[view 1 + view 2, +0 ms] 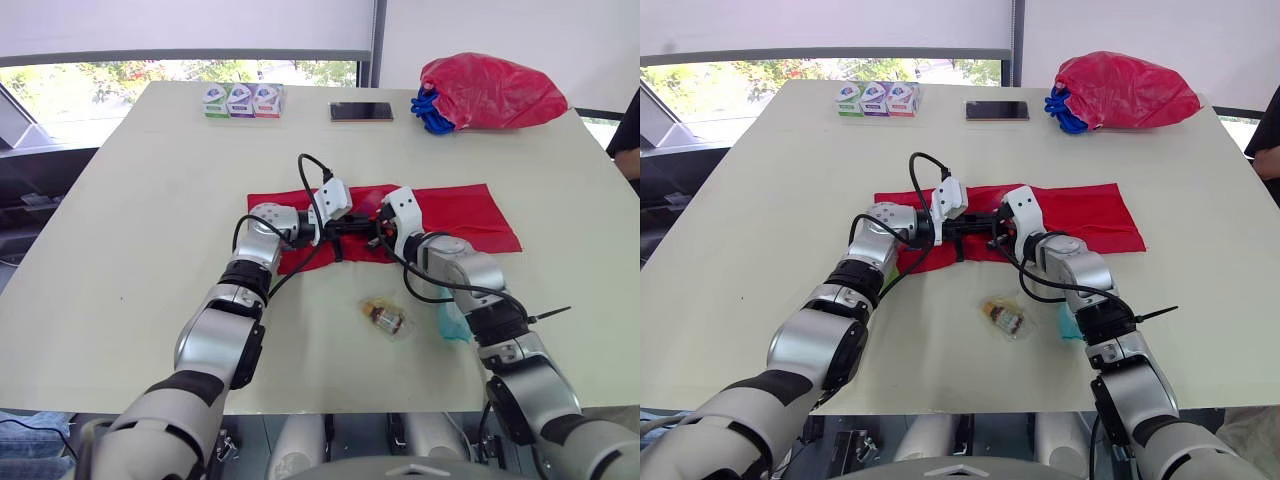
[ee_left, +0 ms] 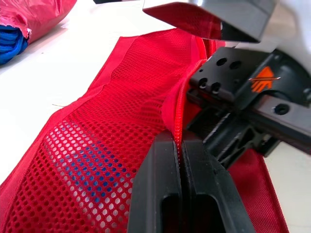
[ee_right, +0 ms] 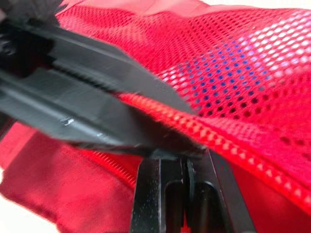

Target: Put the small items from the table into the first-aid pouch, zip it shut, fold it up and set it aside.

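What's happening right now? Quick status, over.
Left gripper shut on pouch edge; right gripper likewise. Packet, teal item not yet packed. Nothing blocking.

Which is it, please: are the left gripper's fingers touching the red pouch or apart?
Touching. In the left wrist view, the fingers of the left gripper pinch the red pouch at its zipper edge.

No words or numbers can be read. The three boxes (image 1: pixel 243 100) at the table's (image 1: pixel 130 220) 11 o'clock carry printed fronts in green, purple and red, too small to make out. An orange emblem (image 2: pixel 265 80), a slanted striped mark without letters, sits on the right gripper's (image 3: pixel 186 165) black body.
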`<state>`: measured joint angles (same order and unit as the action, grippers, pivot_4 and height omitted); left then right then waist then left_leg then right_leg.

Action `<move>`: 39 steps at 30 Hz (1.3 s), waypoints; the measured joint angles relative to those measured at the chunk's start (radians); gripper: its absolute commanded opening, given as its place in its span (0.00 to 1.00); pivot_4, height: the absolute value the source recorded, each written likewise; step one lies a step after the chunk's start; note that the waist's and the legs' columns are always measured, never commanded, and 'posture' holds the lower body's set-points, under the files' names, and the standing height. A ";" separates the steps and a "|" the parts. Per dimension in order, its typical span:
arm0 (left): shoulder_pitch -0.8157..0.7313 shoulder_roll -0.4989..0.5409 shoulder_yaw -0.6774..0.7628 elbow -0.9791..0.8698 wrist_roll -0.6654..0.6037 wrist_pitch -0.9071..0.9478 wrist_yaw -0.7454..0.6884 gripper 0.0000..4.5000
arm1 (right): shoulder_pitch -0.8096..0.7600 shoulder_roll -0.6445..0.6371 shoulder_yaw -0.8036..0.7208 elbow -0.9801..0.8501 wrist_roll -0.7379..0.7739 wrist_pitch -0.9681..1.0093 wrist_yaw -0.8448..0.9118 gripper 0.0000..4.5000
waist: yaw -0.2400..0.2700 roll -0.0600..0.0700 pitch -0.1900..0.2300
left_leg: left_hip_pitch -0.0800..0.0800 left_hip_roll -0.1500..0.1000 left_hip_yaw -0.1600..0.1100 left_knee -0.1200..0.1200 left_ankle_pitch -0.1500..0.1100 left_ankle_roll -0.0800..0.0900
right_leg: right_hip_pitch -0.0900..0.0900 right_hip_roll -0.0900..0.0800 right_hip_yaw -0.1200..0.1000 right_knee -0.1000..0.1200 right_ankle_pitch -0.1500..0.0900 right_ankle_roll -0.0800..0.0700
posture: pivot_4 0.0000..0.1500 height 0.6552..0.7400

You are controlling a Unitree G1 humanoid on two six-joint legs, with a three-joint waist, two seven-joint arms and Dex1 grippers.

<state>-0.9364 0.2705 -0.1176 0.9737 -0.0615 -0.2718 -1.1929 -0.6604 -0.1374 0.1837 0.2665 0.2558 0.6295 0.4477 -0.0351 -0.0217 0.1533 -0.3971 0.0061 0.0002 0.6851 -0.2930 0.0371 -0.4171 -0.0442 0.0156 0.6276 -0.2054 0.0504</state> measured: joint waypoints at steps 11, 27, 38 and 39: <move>0.010 0.013 -0.001 -0.001 0.001 0.000 0.011 0.00 | 0.230 -0.274 -0.038 -0.438 0.079 0.042 0.233 0.00 | 0.006 0.000 0.000 | 0.000 0.000 -0.001 0.000 -0.001 0.002 | 0.002 0.000 -0.001 -0.001 0.000 0.000 | 1.00 1.00; 0.009 0.043 0.000 0.043 0.003 -0.031 0.039 0.00 | 0.648 -0.720 -0.607 -0.514 0.296 -0.230 0.701 0.96 | 0.024 0.000 0.000 | 0.005 0.000 0.000 0.002 -0.001 0.002 | 0.006 0.001 0.000 -0.001 0.000 0.000 | 1.00 1.00; -0.042 0.057 0.030 0.143 0.043 -0.062 0.225 0.00 | 0.699 -0.815 -0.735 -0.441 0.344 -0.268 0.854 0.96 | 0.025 -0.001 0.000 | 0.005 0.001 0.000 0.002 -0.001 0.002 | 0.006 0.001 0.001 0.000 0.000 0.000 | 1.00 1.00; -0.045 0.060 0.031 0.146 0.045 -0.063 0.235 0.00 | 0.694 -0.815 -0.735 -0.441 0.345 -0.268 0.854 0.96 | 0.025 -0.001 0.000 | 0.005 0.001 0.000 0.002 -0.001 0.002 | 0.006 0.001 0.001 0.000 0.000 0.000 | 1.00 1.00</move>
<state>-0.9812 0.3309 -0.0869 1.1198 -0.0168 -0.3344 -0.9576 0.0341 -0.9520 -0.5512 -0.1746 0.6012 0.3616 1.3014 -0.0105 -0.0222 0.1537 -0.3923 0.0068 0.0006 0.6873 -0.2940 0.0392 -0.4112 -0.0435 0.0165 0.6271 -0.2056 0.0508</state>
